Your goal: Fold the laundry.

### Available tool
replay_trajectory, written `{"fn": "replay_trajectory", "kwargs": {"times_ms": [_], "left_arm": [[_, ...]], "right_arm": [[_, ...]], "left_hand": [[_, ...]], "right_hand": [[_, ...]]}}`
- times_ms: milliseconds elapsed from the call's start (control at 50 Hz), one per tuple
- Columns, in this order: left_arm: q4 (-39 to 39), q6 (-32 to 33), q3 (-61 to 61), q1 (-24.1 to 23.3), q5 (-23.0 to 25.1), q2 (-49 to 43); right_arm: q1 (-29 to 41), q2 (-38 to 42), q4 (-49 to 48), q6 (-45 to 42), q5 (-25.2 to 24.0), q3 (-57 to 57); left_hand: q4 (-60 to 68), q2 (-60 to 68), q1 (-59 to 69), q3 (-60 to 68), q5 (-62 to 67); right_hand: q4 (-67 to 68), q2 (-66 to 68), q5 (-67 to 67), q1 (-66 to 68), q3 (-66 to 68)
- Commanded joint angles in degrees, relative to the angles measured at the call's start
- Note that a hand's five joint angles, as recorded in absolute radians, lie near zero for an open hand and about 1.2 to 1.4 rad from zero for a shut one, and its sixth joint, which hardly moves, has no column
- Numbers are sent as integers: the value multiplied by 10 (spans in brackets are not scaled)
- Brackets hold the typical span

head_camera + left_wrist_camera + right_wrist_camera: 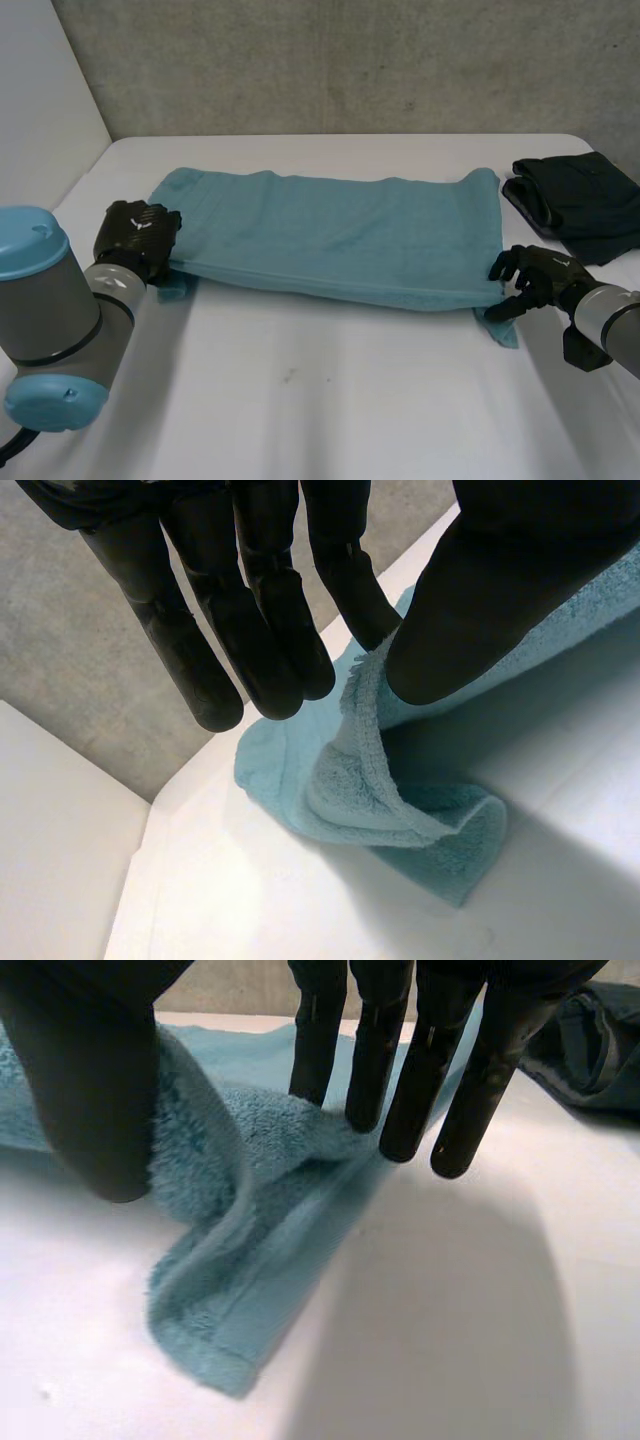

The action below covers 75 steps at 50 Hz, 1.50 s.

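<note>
The left hand (140, 238) sits at the near left corner of a long teal terry-cloth towel (340, 235). The towel lies doubled lengthwise across the middle of the flat white table (320, 410), its long sides parallel to the table's near edge. In the left wrist view the thumb (480, 600) and the straight fingers (270, 620) clamp the hemmed edge between them, and the corner droops to the table in a loose curl. At the towel's near right corner the right hand (535, 280) does likewise. Its thumb (90, 1080) presses a thick fold of cloth against the fingers (365, 1050), and the corner's tip lies on the table below.

With both near corners pinched, the step in hand looks like the start of a further fold. The next move probably calls for both hands to lift together and level, keeping the edge taut so the layers do not slide apart, then to carry it over the rest.

The towel is thick, with a fuzzy looped pile and a flatter woven band by the hem. It is limp enough that it should sag between the hands. The table is smooth and hard. Near the table's right edge lies a folded black garment (580, 205) of thinner, smoother fabric; what kind it is I cannot tell.
</note>
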Motion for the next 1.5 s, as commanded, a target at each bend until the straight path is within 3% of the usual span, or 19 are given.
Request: {"fn": "replay_trajectory", "kwargs": {"times_ms": [20,40,80,120,160,320,680,820,1100,1320,1420,1500], "left_arm": [[0,1,-6,11,6,-3],[0,1,-8,11,7,-8],[0,0,-10,14,7,-9],[0,-1,-11,16,6,-11],[-1,-3,-9,17,5,-17],[-2,-28,6,39,8,-60],[-62,-110,-19,50,119,-13],[-63,-108,-8,49,113,-44],[-57,-104,54,53,112,-116],[-49,-57,69,56,96,-131],[-19,-52,76,70,47,-134],[-1,-52,82,78,16,-133]], "right_arm": [[3,-24,-1,-11,-11,0],[3,-27,-1,-28,-15,-2],[3,-30,0,-54,-20,2],[6,-50,6,-93,-24,1],[5,-70,6,-115,-21,1],[7,-116,7,-155,-18,4],[3,-117,2,-155,-16,6],[6,-117,2,-149,-18,10],[1,-117,1,-147,-16,9],[1,-118,-4,-145,-16,7],[1,-118,-9,-145,-15,6],[1,-118,-10,-146,-15,3]], "left_hand": [[66,67,111,70,96],[-83,-81,-38,-78,-52],[-218,-217,-173,-214,-188],[-337,-336,-292,-333,-307],[-380,-379,-335,-376,-350],[-402,-401,-357,-398,-372],[-431,-429,-386,-426,-400],[-439,-438,-394,-435,-409],[-399,-397,-354,-394,-369],[-318,-317,-273,-314,-288],[-159,-157,-113,-154,-128],[109,110,154,113,139]], "right_hand": [[462,461,467,507,462],[462,461,467,507,462],[462,461,467,507,462],[462,461,467,507,462],[462,461,467,507,462],[462,461,467,507,462],[462,461,467,507,462],[462,461,467,507,462],[462,461,467,507,462],[462,461,467,507,462],[462,461,467,507,462],[462,461,467,507,462]]}}
